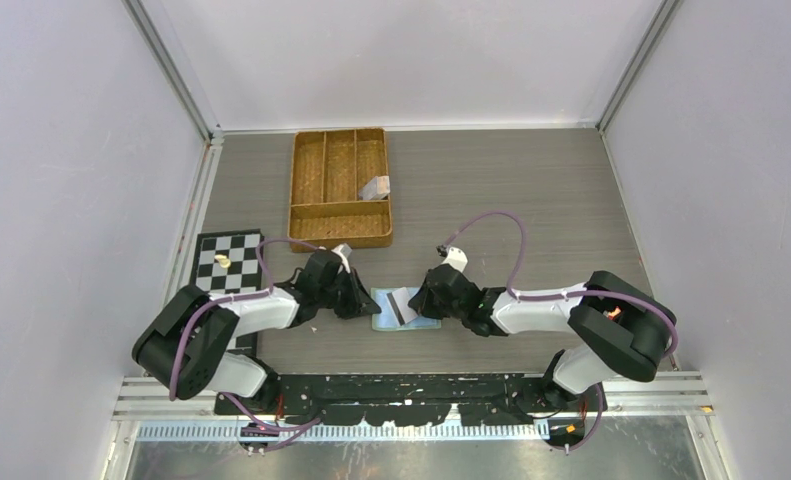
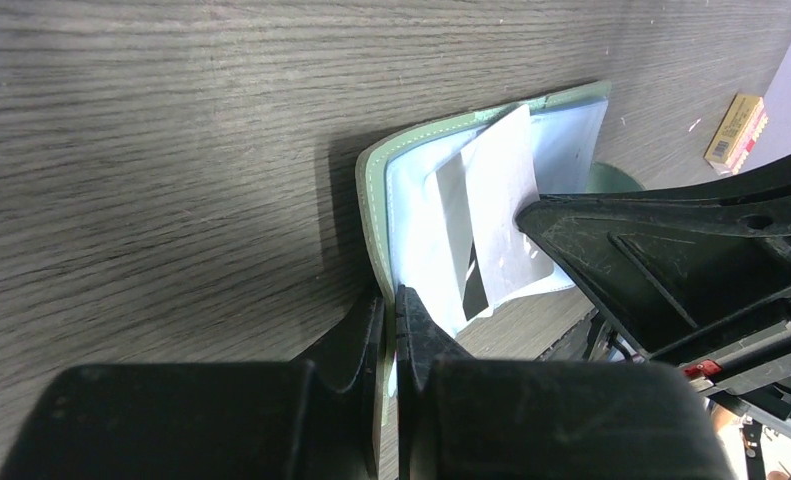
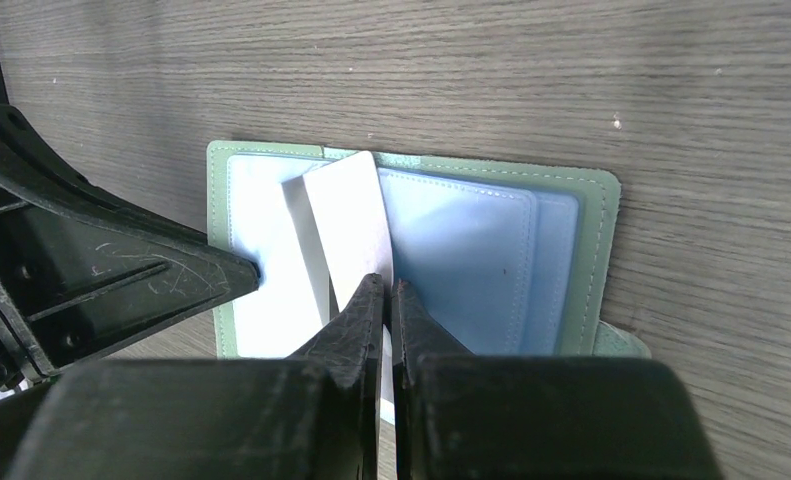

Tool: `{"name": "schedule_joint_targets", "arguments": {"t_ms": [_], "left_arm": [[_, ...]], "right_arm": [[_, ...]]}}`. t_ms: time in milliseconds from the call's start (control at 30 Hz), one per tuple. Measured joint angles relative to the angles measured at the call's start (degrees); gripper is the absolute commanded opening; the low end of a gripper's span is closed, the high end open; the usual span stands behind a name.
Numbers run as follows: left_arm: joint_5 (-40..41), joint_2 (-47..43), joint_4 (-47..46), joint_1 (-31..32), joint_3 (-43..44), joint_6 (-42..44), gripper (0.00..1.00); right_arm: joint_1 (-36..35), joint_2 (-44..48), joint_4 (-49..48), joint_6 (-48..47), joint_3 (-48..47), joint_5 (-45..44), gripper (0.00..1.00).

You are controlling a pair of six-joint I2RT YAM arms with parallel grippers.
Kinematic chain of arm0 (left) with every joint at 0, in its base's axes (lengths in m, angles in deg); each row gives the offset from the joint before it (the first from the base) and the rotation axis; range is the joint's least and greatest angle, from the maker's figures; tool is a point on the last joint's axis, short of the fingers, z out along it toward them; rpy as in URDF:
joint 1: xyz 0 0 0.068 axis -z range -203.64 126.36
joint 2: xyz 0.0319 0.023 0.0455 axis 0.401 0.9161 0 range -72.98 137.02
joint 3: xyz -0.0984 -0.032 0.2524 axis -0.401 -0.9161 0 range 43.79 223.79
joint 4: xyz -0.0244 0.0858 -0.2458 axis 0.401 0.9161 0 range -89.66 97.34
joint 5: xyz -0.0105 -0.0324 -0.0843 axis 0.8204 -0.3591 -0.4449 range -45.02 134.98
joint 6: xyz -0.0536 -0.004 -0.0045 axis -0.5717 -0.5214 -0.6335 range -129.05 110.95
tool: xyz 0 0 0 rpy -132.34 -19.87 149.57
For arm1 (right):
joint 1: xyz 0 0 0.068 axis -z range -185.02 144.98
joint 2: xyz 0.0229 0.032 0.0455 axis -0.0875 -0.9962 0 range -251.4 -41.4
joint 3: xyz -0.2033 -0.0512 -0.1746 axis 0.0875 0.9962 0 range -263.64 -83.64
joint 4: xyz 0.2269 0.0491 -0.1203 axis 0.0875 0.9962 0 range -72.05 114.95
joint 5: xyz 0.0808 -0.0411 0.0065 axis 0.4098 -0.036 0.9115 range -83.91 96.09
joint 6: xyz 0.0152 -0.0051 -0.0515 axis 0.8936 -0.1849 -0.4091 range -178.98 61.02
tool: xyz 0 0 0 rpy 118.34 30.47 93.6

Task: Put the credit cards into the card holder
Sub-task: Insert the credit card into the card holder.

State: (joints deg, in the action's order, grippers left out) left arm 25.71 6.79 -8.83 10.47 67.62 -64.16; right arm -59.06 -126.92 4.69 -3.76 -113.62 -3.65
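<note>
The sage-green card holder point(image 1: 426, 323) lies open on the table between both arms, its pale blue pockets facing up point(image 3: 471, 250). My left gripper point(image 2: 392, 297) is shut on the holder's left green edge point(image 2: 371, 200), lifting that flap a little. My right gripper point(image 3: 389, 288) is shut on the near edge of a silvery-grey credit card point(image 3: 346, 215). The card stands tilted over the holder's middle, its far end down among the pockets point(image 2: 501, 190). Another light credit card point(image 1: 374, 187) lies in the woven tray.
The brown woven divided tray point(image 1: 339, 222) stands at the back, left of centre. A small chessboard point(image 1: 226, 262) lies beside the left arm. A small yellow box point(image 2: 736, 128) lies on the table beyond the holder in the left wrist view.
</note>
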Motion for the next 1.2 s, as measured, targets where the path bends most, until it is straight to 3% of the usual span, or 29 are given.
{"name": "schedule_joint_targets", "arguments": {"t_ms": [1200], "left_arm": [[4.09,-2.54,-6.12,3.02,-4.33,-3.48,0.0]], "right_arm": [[-2.91,0.9,-3.28,9.25,3.06,-8.9,0.0]]}}
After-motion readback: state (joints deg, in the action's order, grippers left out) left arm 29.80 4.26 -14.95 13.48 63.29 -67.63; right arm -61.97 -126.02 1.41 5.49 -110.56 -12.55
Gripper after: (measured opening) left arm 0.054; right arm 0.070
